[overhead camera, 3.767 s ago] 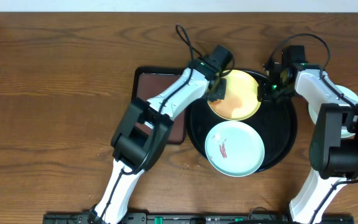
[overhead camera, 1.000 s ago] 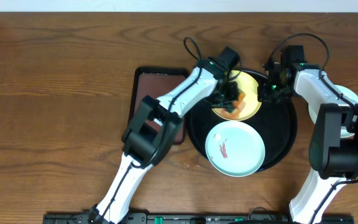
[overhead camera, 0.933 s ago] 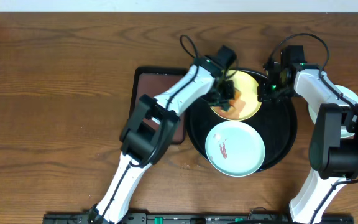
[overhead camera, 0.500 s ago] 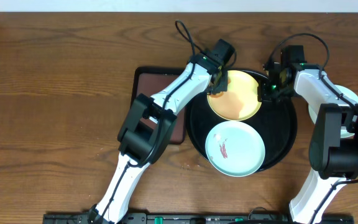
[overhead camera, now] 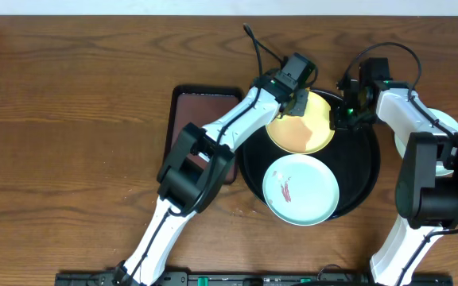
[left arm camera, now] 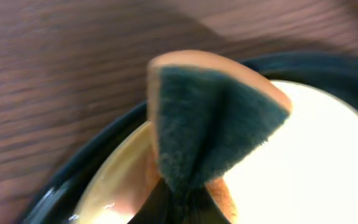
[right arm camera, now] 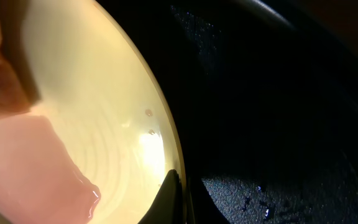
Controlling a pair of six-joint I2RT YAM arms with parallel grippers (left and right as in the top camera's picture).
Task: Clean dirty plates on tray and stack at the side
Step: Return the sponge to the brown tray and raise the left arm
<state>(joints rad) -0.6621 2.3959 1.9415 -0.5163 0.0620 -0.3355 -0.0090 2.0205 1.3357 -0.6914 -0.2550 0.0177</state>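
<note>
Left gripper (left arm camera: 180,202) is clamped tight on a folded sponge (left arm camera: 210,118), whose fuzzy dark-green scouring face is creased over a smooth orange foam body, held above the far-left rim of the yellow plate (overhead camera: 308,127). Right gripper (right arm camera: 174,190) has its jaws drawn together at that plate's opposite edge, and it appears to pinch the thin rim, though the close view shows only the dark fingertips.

The yellow plate is round and glossy with faint concentric rings, and an orange-pink tint covers its near part. It sits at the back of the large round tray (overhead camera: 364,171), which is shiny black with a raised rim and flecked with droplets. A mint-white plate (overhead camera: 300,189), marked with small red smears left of centre, lies in front of it on the same tray. A third plate (overhead camera: 452,123), pale and mostly hidden by the right arm, rests on the wooden table (overhead camera: 70,119) just right of the tray. A rectangular tray (overhead camera: 205,103), black with a maroon inside, lies to the left.
</note>
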